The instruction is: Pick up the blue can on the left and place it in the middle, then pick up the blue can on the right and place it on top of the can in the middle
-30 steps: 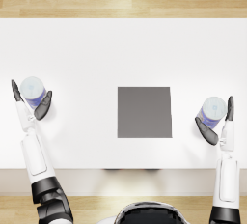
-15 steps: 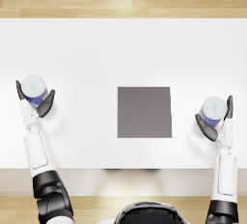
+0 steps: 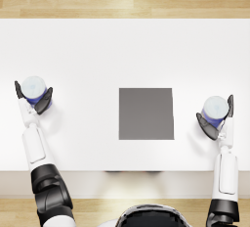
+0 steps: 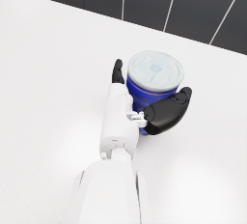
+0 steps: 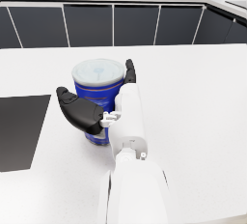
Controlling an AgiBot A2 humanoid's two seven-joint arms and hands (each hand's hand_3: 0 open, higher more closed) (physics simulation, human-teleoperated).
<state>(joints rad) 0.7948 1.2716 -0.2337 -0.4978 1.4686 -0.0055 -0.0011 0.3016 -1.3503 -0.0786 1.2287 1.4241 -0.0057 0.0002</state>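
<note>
Tabletop (image 3: 122,50): fingers (image 4: 166,114) around cans (image 4: 153,80).

Lower can (image 4: 153,85) side behind left hand (image 4: 154,109)

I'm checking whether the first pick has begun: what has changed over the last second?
The left hand and the left can it cups have barely moved in the head view. Whether the can has left the table cannot be told. The right hand has stayed around the right can, which has barely moved. The dark mat is where it was.
</note>
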